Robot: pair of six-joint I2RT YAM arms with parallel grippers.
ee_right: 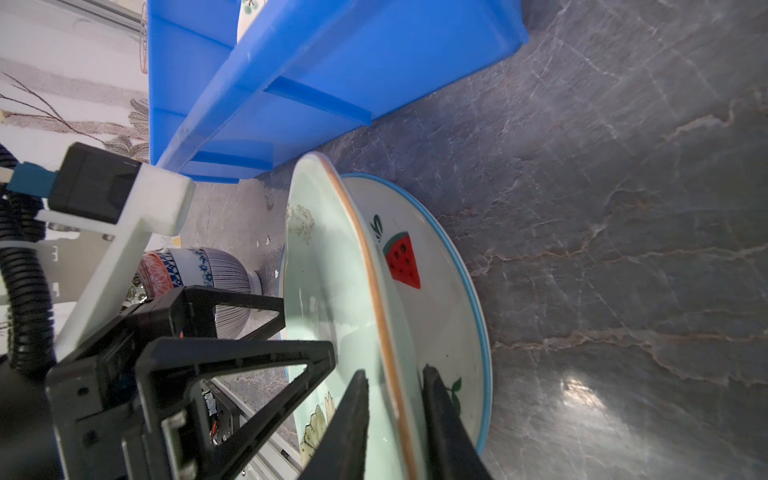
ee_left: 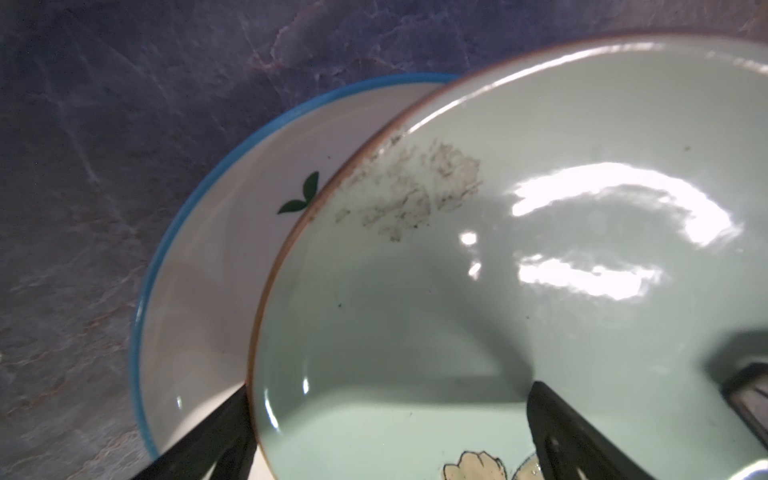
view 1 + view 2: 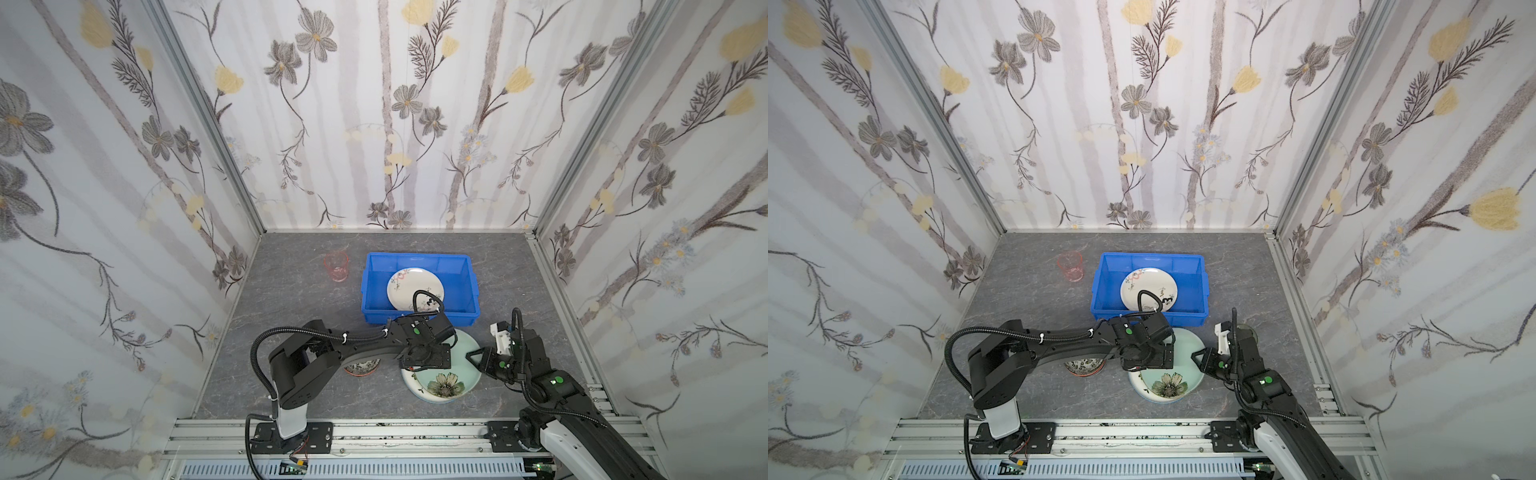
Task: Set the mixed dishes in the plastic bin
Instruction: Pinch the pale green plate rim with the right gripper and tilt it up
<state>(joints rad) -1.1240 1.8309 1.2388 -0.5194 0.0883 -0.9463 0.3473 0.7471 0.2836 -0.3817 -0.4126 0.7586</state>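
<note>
A pale green flowered plate [image 3: 455,365] [image 1: 324,270] lies tilted on a white watermelon plate [image 3: 409,380] [image 1: 436,291] in front of the blue plastic bin [image 3: 419,255]. My right gripper [image 1: 395,372] straddles the green plate's right rim, one finger over it and one under. Its jaws stand close, and contact does not show. My left gripper [image 2: 390,386] hangs open over that plate's left edge, one finger outside the rim and one above the plate. A cream plate [image 3: 409,286] rests inside the bin. A pink cup [image 3: 337,268] stands left of the bin.
A patterned bowl [image 3: 363,368] [image 1: 208,266] sits under the left arm, left of the stacked plates. The bin's near wall [image 1: 332,83] is just beyond the plates. Flowered walls enclose the grey marbled table [image 3: 291,299] on three sides.
</note>
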